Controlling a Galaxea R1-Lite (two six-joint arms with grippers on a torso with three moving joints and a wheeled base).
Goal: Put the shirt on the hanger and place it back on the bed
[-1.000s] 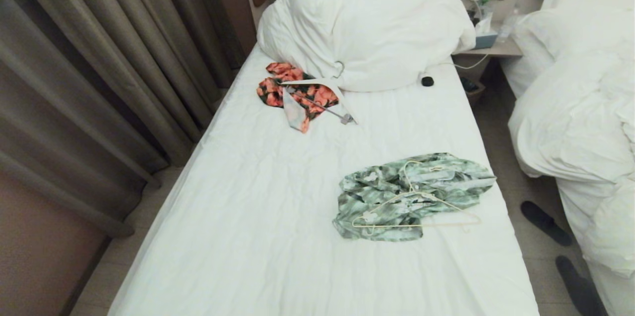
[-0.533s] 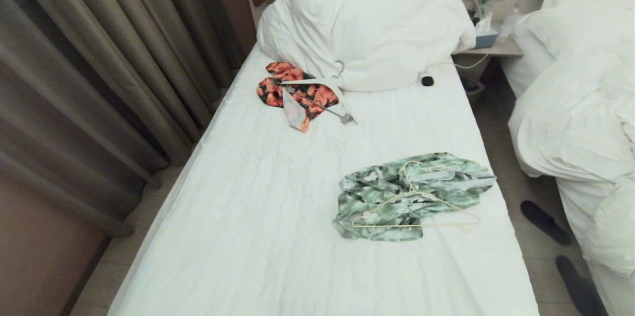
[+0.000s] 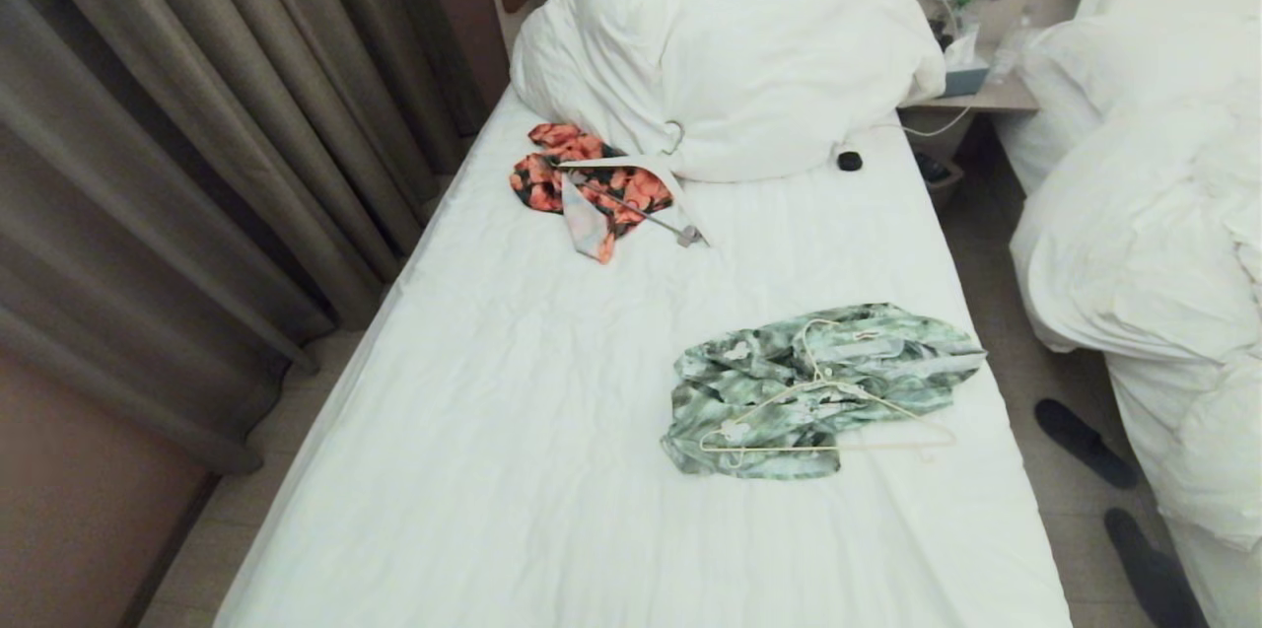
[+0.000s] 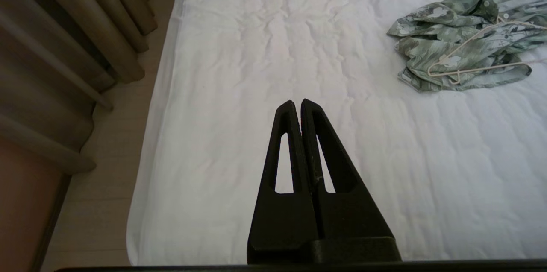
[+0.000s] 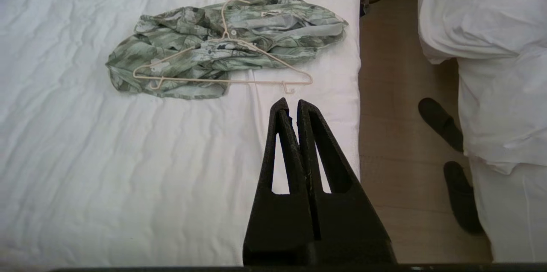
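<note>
Beyond the pinched-together right gripper (image 5: 289, 102), the hanger (image 5: 222, 76) lies on the shirt (image 5: 239, 24).

Green shirt (image 3: 823, 386) crumpled on bed (image 3: 513, 431); hanger (image 3: 828, 416) atop.

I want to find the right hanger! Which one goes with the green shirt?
On the long white-sheeted bed, near its right edge, lies a crumpled green-and-white shirt. The thin cream wire hanger lies on top of it, unlike the wide white hanger on the orange garment.

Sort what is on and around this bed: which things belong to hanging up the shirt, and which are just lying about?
Job: shirt; hanger lying on it; bed.
Lying about: orange-red garment; white hanger; duvet; small black object; slippers.
</note>
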